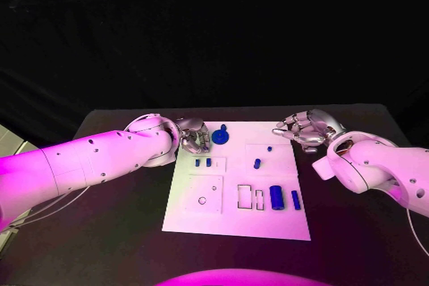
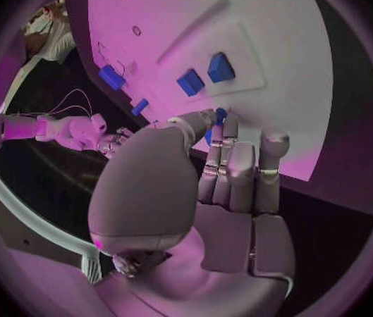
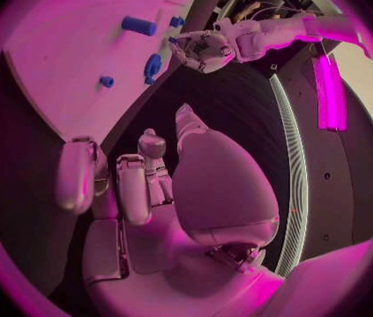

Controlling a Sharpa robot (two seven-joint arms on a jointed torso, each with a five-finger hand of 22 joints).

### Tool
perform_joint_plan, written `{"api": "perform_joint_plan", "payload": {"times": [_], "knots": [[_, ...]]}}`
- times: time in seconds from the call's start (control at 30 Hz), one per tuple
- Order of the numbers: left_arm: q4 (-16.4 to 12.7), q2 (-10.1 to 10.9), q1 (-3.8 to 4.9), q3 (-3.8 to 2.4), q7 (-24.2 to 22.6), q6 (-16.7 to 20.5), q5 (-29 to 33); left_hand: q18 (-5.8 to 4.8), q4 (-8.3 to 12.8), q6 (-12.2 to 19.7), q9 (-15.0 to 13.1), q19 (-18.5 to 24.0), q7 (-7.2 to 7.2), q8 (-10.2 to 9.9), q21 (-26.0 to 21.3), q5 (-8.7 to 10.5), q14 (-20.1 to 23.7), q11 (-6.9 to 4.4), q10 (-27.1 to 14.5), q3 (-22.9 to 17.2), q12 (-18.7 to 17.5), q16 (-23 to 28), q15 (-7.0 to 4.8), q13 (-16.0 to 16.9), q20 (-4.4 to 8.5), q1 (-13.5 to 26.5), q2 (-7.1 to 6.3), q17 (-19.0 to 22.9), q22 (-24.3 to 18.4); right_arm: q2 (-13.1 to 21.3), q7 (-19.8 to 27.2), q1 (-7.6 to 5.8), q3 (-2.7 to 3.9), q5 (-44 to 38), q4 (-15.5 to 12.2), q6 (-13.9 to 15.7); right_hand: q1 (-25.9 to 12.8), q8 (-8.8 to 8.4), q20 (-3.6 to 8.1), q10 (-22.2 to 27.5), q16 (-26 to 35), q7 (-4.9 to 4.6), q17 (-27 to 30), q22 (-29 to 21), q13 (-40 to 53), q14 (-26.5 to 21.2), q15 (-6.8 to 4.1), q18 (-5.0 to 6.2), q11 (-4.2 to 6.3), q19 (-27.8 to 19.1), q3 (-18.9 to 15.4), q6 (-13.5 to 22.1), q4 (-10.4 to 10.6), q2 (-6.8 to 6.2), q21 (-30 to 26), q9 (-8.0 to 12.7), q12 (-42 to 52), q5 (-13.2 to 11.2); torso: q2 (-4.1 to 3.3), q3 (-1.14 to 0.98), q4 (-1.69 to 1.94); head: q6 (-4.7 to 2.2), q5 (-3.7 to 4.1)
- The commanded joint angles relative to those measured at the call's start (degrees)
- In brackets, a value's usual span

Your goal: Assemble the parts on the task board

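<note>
The white task board (image 1: 268, 224) lies in the middle of the table. My left hand (image 1: 195, 138) hovers at the board's far left corner, beside a round blue part (image 1: 220, 136). In the left wrist view the thumb and fingertips (image 2: 230, 130) pinch a small blue part (image 2: 221, 114). Two small blue blocks (image 1: 203, 162) stand just nearer than that hand, and they show again (image 2: 206, 75) in the left wrist view. My right hand (image 1: 304, 129) hangs over the board's far right corner, fingers loosely apart and holding nothing (image 3: 151, 183). A blue cylinder (image 1: 276, 197) and a thin blue bar (image 1: 295, 200) lie at the near right.
Another small blue part (image 1: 257, 163) stands mid-board, with a tiny one (image 1: 269, 149) behind it. Outlined slots (image 1: 250, 196) and a raised plate with a hole (image 1: 204, 193) sit on the board's near half. Black table (image 1: 107, 236) surrounds the board.
</note>
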State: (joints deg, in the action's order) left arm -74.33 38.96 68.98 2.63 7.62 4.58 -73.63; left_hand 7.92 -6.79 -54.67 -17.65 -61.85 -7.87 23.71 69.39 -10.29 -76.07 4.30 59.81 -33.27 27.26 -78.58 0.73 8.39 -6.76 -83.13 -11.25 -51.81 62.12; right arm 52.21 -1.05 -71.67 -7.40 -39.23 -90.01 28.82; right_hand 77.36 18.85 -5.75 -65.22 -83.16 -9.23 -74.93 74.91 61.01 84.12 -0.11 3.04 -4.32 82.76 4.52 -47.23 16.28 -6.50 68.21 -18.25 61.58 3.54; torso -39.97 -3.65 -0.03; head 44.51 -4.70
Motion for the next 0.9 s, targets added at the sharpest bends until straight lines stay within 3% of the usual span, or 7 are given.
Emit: {"api": "perform_joint_plan", "payload": {"times": [0.03,0.47,0.9], "knots": [[0.23,-0.19,-0.23,0.22,0.73,-2.23,-0.62,-0.27,0.14,-0.33,-0.07,-0.03,-0.11,-0.15,-0.08,0.14,-0.27,0.09,0.21,0.25,-0.28,0.03,-0.06,0.07,-0.08,0.45,0.00,-0.05,0.08,0.00,0.37,0.04,0.00,-0.53,-0.11,-0.74,-0.07,0.26,-0.06,-0.32,0.16,0.11,-4.49,4.37,0.03,2.83,0.06,1.15,-0.02,-0.31,-0.14,0.47,0.10,0.30,-0.03,0.09,-0.11,-0.11,0.03,-0.02,0.04,0.04,0.05],[-0.05,0.10,-0.23,0.22,0.69,-2.58,-0.06,-0.26,0.25,-0.28,-0.09,0.02,-0.14,-0.27,-0.13,0.15,-0.31,0.10,0.25,0.24,-0.42,-0.01,-0.06,0.07,-0.08,0.43,-0.08,-0.15,0.03,0.00,0.32,0.04,0.00,-0.53,-0.03,-0.81,-0.07,0.26,-0.06,-0.32,0.16,0.11,-4.49,4.37,0.03,2.83,0.06,1.15,-0.02,-0.31,-0.14,0.47,0.10,0.30,-0.03,0.09,-0.11,-0.11,0.03,0.03,0.06,0.04,-0.01],[-0.39,0.46,-0.23,0.22,0.86,-2.00,0.45,-0.22,0.60,2.89,0.62,0.33,-1.04,-3.51,-0.47,0.10,0.08,0.75,0.19,-0.26,-1.96,0.14,0.47,0.18,-0.37,1.06,-0.99,0.51,-0.22,-0.11,0.28,0.04,0.00,-0.53,0.12,-0.77,-0.08,0.30,-0.05,-0.25,0.21,0.12,-4.42,4.33,-0.13,2.81,0.05,1.17,-0.01,-0.31,-0.17,0.47,0.09,0.32,-0.13,0.09,-0.20,-0.12,0.06,0.00,0.05,-0.04,-0.05]]}}
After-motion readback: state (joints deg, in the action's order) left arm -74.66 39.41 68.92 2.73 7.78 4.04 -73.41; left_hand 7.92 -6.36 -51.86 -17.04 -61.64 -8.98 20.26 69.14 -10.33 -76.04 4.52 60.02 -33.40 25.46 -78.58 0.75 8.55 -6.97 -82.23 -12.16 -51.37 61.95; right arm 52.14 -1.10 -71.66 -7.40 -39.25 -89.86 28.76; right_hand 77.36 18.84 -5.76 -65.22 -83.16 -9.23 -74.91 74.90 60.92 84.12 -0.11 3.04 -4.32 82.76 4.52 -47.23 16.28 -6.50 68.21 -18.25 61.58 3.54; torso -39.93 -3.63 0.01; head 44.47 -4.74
